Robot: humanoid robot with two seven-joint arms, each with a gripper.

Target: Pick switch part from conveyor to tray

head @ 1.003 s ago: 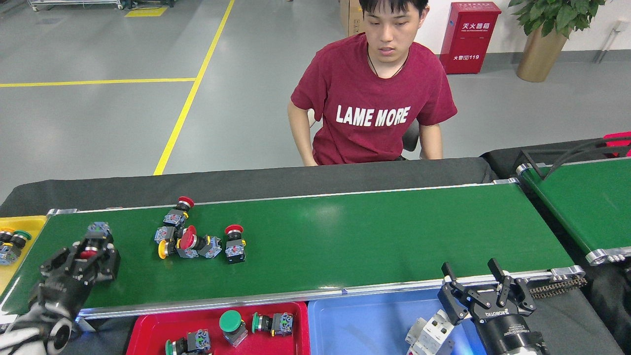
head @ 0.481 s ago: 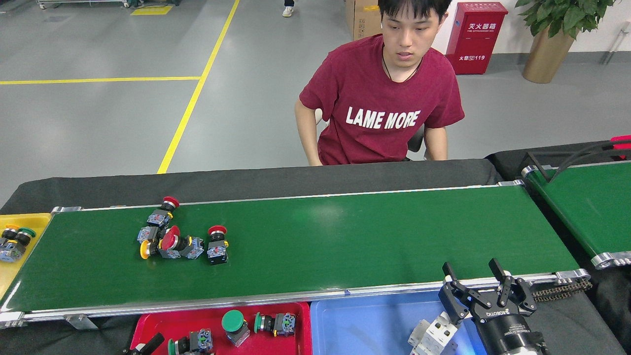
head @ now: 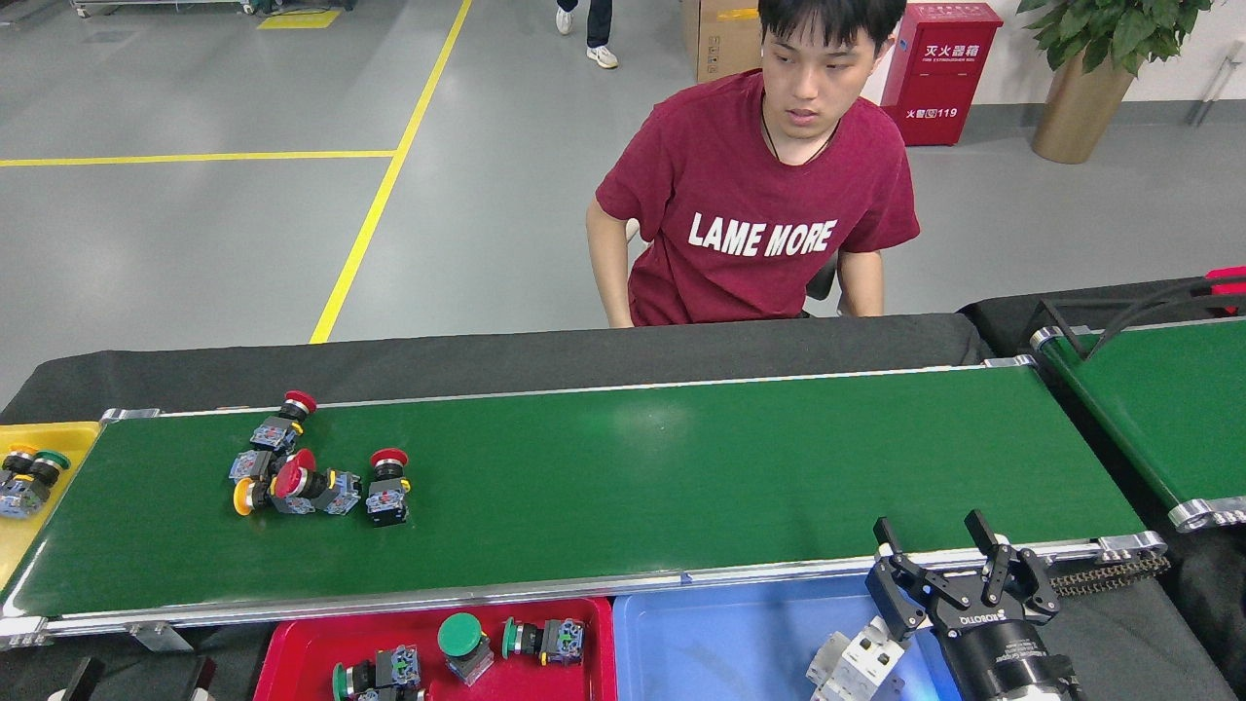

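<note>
The right pincer hangs at the near edge of the conveyor, toward its right end, with its two black fingers spread apart and nothing between them. Just below and left of it a white block part lies in the blue tray, which sits against the conveyor's near rail. Left of the blue tray, touching it, the red tray holds three switch parts with green caps. Of the left pincer only two dark tips show at the bottom edge, below the conveyor's left near corner; whether they grip anything cannot be told. On the conveyor itself, the switch parts lie in a loose cluster toward the left end, roughly midway between the far and near rails: several with red caps and one with a yellow cap, some touching each other. From that cluster rightward the green belt is bare all the way to its right roller end, so the stretch in front of the right pincer is open. Beyond the conveyor's left end a yellow tray holds a few more parts. Past its right end a second green belt runs off at an angle. Behind the conveyor's far rail a dark-covered desk stretches across, and a person in a red shirt sits behind it.
</note>
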